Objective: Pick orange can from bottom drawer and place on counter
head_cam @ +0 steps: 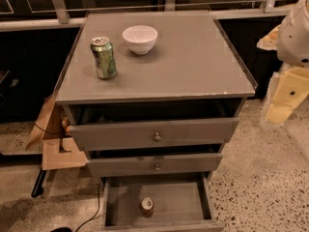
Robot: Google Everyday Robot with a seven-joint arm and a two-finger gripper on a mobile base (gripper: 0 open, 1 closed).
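Note:
The orange can (147, 207) stands upright on the floor of the open bottom drawer (120, 209), near its front middle, silver top up. The counter (193, 62) is the grey top of the cabinet above. My arm comes in at the right edge of the camera view, beside the cabinet's right side. Its pale end, the gripper (279, 111), hangs higher than the counter, far above and to the right of the can, touching nothing.
A green can (104, 57) and a white bowl (140, 38) stand on the counter, left of its middle. The two upper drawers (154, 134) are partly pulled out above the bottom drawer. Cardboard (50, 139) and a black cable lie on the floor at the left.

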